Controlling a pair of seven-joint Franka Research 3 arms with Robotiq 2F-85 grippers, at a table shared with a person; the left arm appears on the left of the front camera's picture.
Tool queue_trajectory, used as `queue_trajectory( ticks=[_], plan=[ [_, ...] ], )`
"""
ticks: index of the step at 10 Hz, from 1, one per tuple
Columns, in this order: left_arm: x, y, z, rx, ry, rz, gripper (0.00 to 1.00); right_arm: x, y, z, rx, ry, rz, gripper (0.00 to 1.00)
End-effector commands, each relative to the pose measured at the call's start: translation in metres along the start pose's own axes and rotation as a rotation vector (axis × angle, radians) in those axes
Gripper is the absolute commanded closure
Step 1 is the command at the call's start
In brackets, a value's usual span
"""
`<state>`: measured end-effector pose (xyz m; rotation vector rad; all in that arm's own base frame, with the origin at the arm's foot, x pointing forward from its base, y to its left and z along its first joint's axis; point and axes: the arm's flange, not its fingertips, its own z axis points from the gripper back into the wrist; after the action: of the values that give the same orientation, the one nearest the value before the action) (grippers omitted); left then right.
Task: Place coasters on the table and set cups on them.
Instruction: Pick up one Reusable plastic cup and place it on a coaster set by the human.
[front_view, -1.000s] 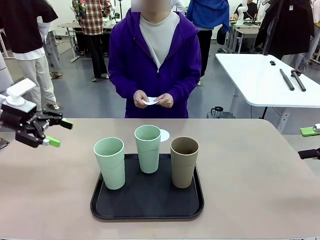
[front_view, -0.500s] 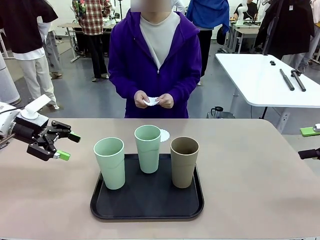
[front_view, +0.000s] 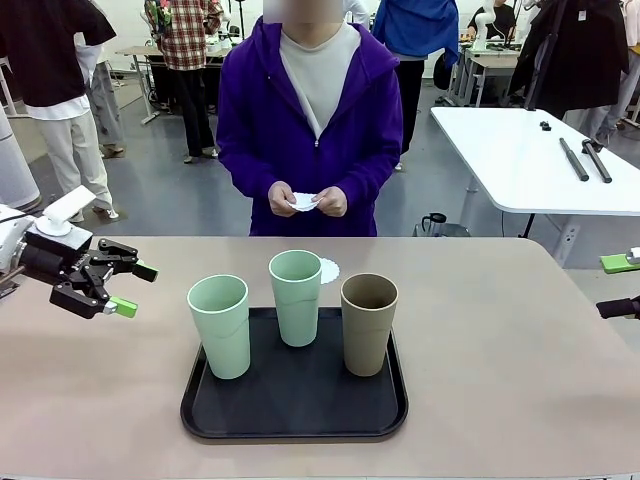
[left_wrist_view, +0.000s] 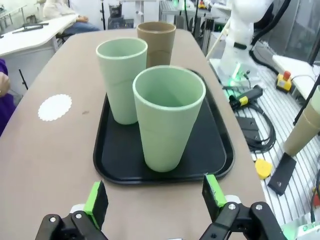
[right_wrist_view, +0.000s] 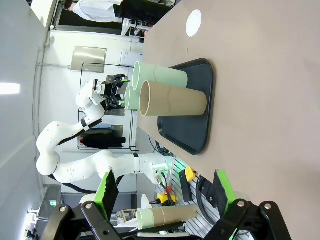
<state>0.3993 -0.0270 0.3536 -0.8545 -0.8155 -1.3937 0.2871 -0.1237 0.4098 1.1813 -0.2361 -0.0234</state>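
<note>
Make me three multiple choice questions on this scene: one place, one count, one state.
1. Where does the coaster on the table lie?
A) beyond the tray, toward the person
B) on the tray
C) on the floor
2. How many cups are green?
A) one
B) two
C) three
3. The left gripper is:
A) open and empty
B) shut on a cup
C) shut on the coaster
Answers: 1 A, it lies on bare table past the tray's far edge. 2 B, two green ones stand beside one brown cup. 3 A, its fingers are spread with nothing between.
</note>
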Motion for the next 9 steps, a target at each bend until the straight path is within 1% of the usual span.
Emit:
queue_trajectory(
  ticks=[1,2,3,5,7,9],
  plan=[
    [-0.011,0.004,-0.009,-0.005,-0.174,-0.041,0.00,0.003,0.000,0.000,0.023,-0.011,0.007,0.00],
    [-0.021,0.004,-0.014,0.007,-0.243,-0.021,0.00,0.003,0.000,0.000,0.023,-0.011,0.007,0.00],
    [-0.026,0.003,-0.019,0.007,-0.278,-0.023,0.00,0.003,0.000,0.000,0.023,-0.011,0.007,0.00],
    [-0.036,0.000,-0.033,0.013,-0.268,-0.036,0.00,0.003,0.000,0.000,0.023,-0.011,0.007,0.00],
    [-0.045,0.000,-0.051,-0.033,-0.299,-0.030,0.00,0.003,0.000,0.000,0.023,-0.011,0.007,0.00],
    [-0.052,-0.003,-0.066,-0.080,-0.311,-0.051,0.00,0.003,0.000,0.000,0.023,-0.011,0.007,0.00]
  ],
)
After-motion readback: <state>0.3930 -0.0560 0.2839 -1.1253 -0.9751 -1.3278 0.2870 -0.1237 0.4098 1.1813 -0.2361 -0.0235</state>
